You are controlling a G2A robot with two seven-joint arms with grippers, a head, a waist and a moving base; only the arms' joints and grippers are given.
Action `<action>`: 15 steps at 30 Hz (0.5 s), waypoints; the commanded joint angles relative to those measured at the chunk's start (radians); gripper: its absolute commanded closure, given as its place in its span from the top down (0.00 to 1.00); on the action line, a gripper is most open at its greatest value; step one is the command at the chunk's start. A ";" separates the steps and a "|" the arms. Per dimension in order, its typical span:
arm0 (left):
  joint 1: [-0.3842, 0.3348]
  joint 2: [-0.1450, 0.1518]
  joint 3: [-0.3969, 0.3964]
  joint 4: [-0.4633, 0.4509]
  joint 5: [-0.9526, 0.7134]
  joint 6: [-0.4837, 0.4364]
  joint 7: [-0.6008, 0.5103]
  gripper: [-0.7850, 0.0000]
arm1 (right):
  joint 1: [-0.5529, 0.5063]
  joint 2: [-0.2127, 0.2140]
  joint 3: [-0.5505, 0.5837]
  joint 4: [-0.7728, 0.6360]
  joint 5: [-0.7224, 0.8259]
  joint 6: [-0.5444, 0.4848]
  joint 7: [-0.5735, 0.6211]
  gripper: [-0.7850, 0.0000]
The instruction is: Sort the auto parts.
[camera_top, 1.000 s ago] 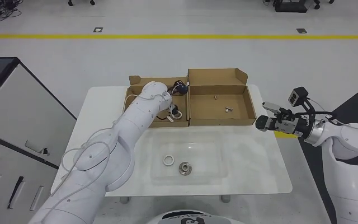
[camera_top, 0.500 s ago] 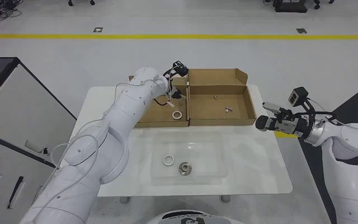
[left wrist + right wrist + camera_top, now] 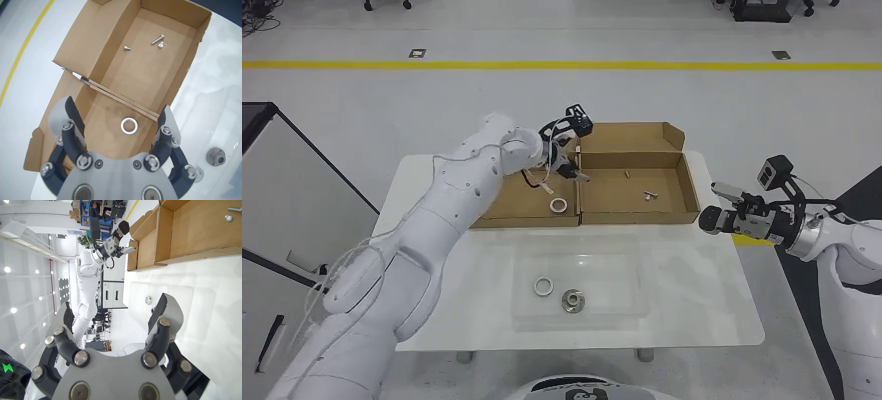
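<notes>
While the left gripper [image 3: 118, 105] hung above the left box [image 3: 62, 106], its jaws stood wide apart with nothing between them. The washer [image 3: 129, 126] lay flat on that box's floor, straight below the gap in the jaws and apart from both (no contact that could be seen). Just ahead of the gripper ran the doubled cardboard wall where the two boxes met, and beyond it the right box [image 3: 105, 43] held a bolt [image 3: 157, 40] and two screws [image 3: 127, 48], one just beside the bolt's head and the other well apart from it. Off to one side of the gripper, outside the boxes, sat the clear tray [image 3: 208, 113] on the white table [image 3: 722, 310]. The flange [image 3: 215, 156] rested in the tray, farther from the wrist than the washer was. The right gripper [image 3: 115, 301] was at the table's right edge, near the right box's outer corner, its jaws likewise apart and empty. Ahead of it in the tray lay the collar [image 3: 148, 300], just beside the flange, which one finger partly hid in the wrist view. The boxes stood farther off to that same side.
</notes>
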State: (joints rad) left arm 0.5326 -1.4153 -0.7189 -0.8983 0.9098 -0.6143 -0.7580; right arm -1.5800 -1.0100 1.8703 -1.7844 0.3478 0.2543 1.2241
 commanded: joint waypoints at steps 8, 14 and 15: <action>0.398 0.145 -0.286 -0.697 -0.026 0.066 -0.301 1.00 | 0.000 0.000 0.000 0.000 0.000 0.000 0.000 1.00; 0.496 0.172 -0.319 -0.846 -0.031 0.048 -0.380 1.00 | 0.000 0.000 0.000 0.000 0.000 0.000 0.000 1.00; 0.506 0.175 -0.320 -0.862 -0.031 0.043 -0.395 1.00 | 0.000 0.000 0.000 0.000 0.000 0.000 0.000 1.00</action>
State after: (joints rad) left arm 1.0273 -1.2437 -1.0379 -1.7426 0.8803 -0.5670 -1.1387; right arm -1.5800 -1.0100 1.8703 -1.7844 0.3478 0.2543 1.2241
